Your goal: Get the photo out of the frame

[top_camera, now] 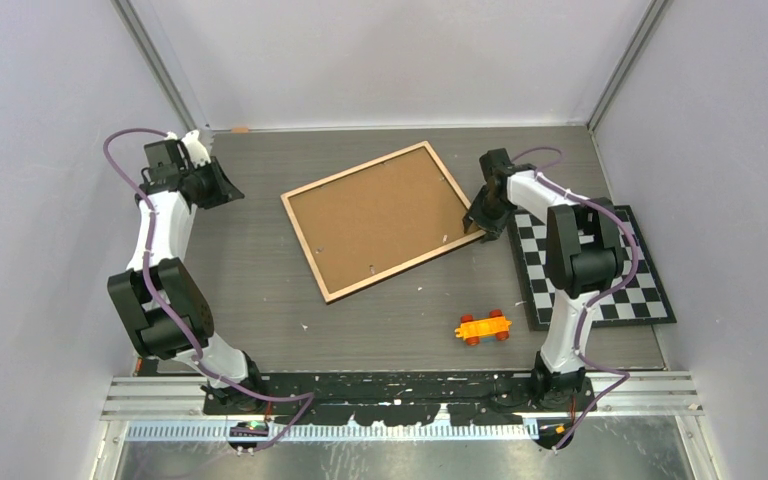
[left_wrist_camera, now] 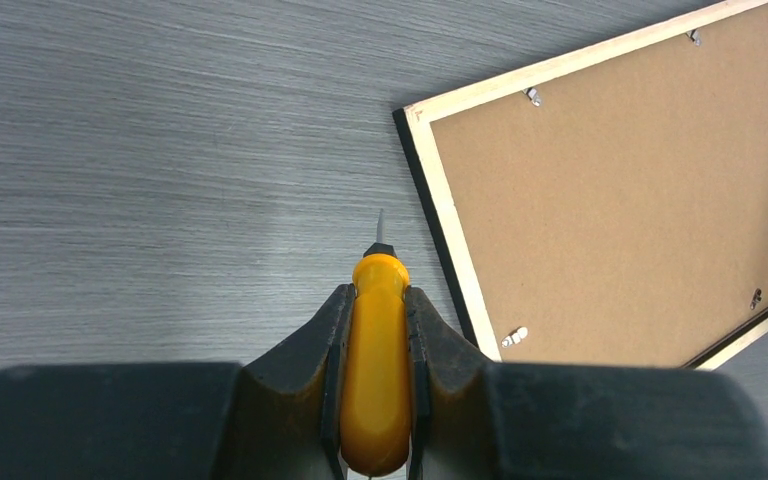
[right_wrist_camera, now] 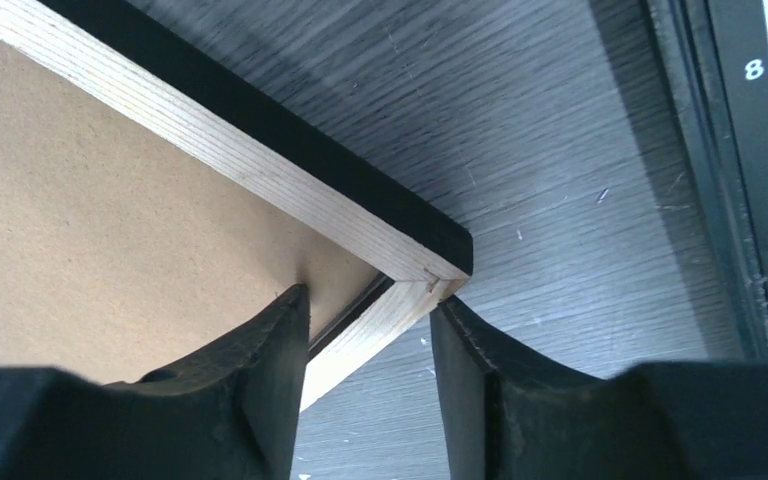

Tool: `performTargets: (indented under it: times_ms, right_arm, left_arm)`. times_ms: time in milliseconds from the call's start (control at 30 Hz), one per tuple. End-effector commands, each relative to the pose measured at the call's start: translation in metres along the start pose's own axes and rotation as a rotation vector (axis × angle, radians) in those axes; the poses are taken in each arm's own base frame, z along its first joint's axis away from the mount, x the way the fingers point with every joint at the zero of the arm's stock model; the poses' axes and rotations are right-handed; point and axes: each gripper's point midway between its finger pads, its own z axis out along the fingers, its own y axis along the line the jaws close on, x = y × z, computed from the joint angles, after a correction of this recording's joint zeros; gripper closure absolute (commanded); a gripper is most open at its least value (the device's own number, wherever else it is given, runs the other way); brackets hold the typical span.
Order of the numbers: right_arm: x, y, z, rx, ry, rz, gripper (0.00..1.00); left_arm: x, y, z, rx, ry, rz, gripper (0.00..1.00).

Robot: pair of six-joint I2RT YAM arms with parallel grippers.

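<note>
A lab test cell: blank pale walls [top_camera: 50, 80], aluminium mounting rail [top_camera: 410, 396], checkerboard mat [top_camera: 645, 295].

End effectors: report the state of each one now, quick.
Left end effector: closed on the screwdriver.
Right end effector: astride the frame corner; not yet clamped.

You have a grey wood-grain worktop [top_camera: 260, 300] boxed in by three plain, pale walls: the left wall [top_camera: 40, 200], the back wall [top_camera: 390, 60] and the right wall [top_camera: 730, 150]. Metal posts [top_camera: 158, 60] run up the two far corners. A ribbed aluminium rail [top_camera: 660, 395] caps the near edge, with a dull metal sheet [top_camera: 410, 460] below it. The light is soft and even, and the shadows on the worktop are faint.
</note>
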Motion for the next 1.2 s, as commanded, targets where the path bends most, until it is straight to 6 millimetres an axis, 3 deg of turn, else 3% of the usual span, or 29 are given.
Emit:
performTargets:
  times_ms: [0,133,200,367,467,533,767,900,1000,1167]
  right_arm:
    - [0.020,-0.004,0.017,0.044,0.049,-0.001,0.54]
    - [0.033,0.000,0.018,0.020,0.083,-0.136,0.71]
    - [0.031,-0.012,0.020,0.093,0.049,-0.266,0.76]
    - [0.056,-0.047,0.022,0.119,0.117,-0.465,0.80]
    - [0.040,-0.044,0.023,0.111,0.052,-0.495,0.80]
    - [0.017,-0.028,0.026,0.099,0.014,-0.477,0.81]
    - [-0.063,0.059,0.048,-0.007,-0.102,-0.529,0.83]
    - [-0.081,0.092,0.055,-0.093,-0.107,-0.660,0.83]
    - [-0.081,0.117,0.057,-0.194,-0.097,-0.750,0.81]
    - [-0.075,0.151,0.058,-0.246,-0.131,-0.901,0.78]
  left_arm:
    - [-0.026,-0.006,-0.013,-0.015,-0.072,0.031,1.00]
    - [-0.028,-0.005,-0.013,-0.023,-0.071,0.030,1.00]
    - [-0.028,-0.004,-0.012,-0.025,-0.070,0.029,1.00]
    - [-0.027,-0.004,-0.012,-0.029,-0.063,0.042,1.00]
    - [-0.022,-0.003,-0.012,-0.032,-0.053,0.040,1.00]
    - [-0.019,-0.004,-0.013,-0.030,-0.050,0.039,1.00]
    - [-0.009,-0.010,-0.010,-0.004,-0.017,0.088,1.00]
    - [0.003,-0.018,-0.013,0.021,0.012,0.163,1.00]
    - [0.019,-0.031,-0.012,0.057,0.050,0.259,1.00]
    - [0.052,-0.069,-0.009,0.159,0.122,0.484,1.00]
